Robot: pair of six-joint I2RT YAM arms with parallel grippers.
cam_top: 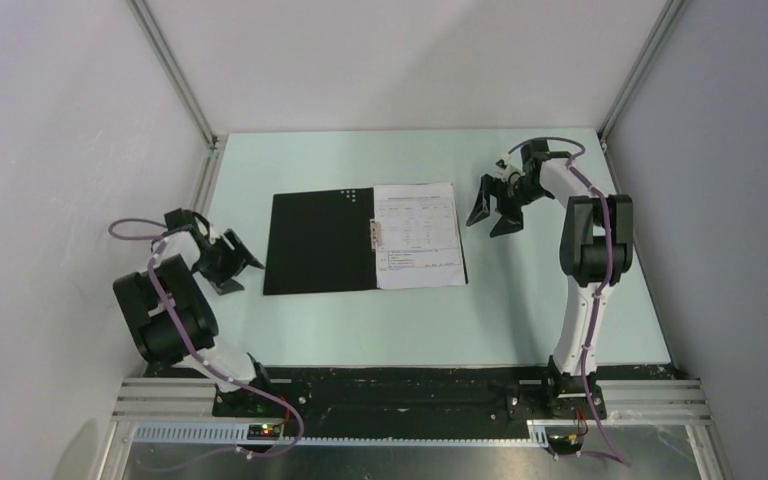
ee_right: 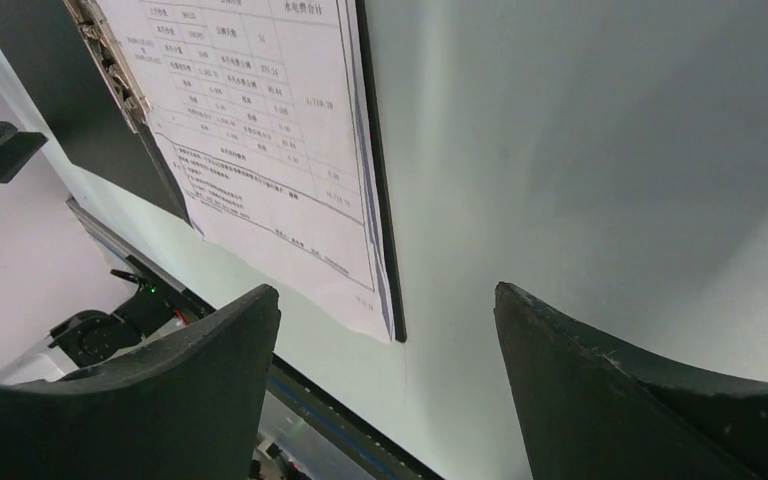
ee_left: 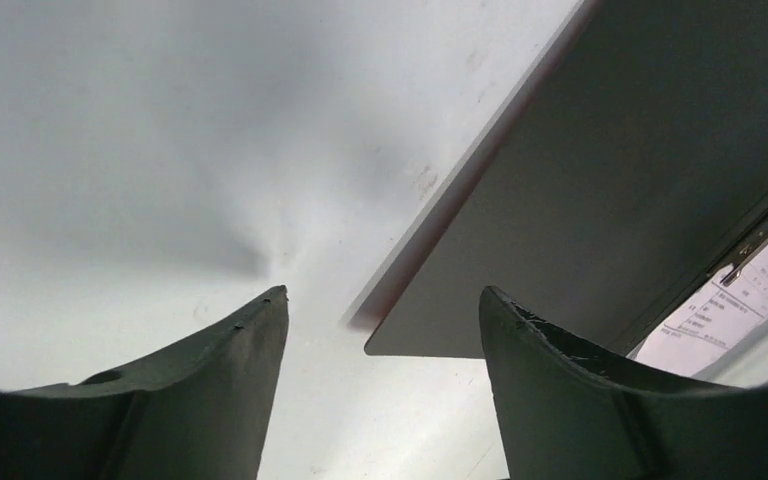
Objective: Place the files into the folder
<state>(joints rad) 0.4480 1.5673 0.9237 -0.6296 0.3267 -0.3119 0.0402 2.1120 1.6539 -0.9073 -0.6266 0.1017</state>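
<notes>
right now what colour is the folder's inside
Black; the folder shows best in the top external view.

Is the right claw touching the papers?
Apart. The top view shows bare table between the right gripper and the files; its jaws stand open.

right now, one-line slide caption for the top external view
Open folder lies flat, the files on its right half; left hand and right hand open on either side.
</notes>
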